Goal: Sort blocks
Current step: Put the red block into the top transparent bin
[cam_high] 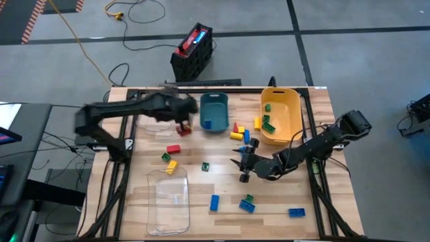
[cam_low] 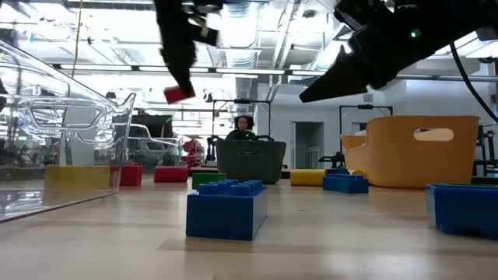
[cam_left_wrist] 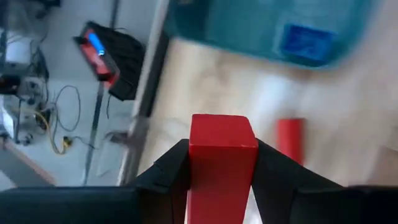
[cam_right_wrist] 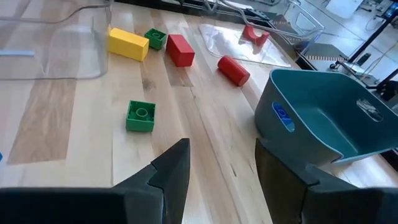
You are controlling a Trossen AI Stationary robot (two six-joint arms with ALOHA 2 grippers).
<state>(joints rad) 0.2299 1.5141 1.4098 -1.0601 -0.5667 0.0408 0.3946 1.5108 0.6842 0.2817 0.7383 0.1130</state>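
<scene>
Looking straight down, the left gripper (cam_high: 180, 118) sits just beside the teal bin (cam_high: 214, 112), on the side away from the yellow bin (cam_high: 281, 115), with a red block (cam_high: 182, 129) at its tip. The right gripper (cam_high: 243, 163) waits in front of the yellow bin, nearer the table's middle. Loose blocks lie scattered from close beside the teal bin out to a clear tray (cam_high: 170, 199).

From table height, the red block (cam_low: 179, 93) hangs in the air, clear of the tabletop and to one side of the teal bin (cam_low: 250, 160).

The left wrist view shows both dark fingers (cam_left_wrist: 168, 177) clamped against the sides of the red block (cam_left_wrist: 222, 163), with the teal bin (cam_left_wrist: 261, 28) ahead holding a blue block (cam_left_wrist: 303, 42).

The right wrist view shows the right gripper (cam_right_wrist: 222, 169) parted and empty, facing the teal bin (cam_right_wrist: 320, 118).

The step in hand looks like carrying a picked red block; next it needs the matching container and a release above it.
</scene>
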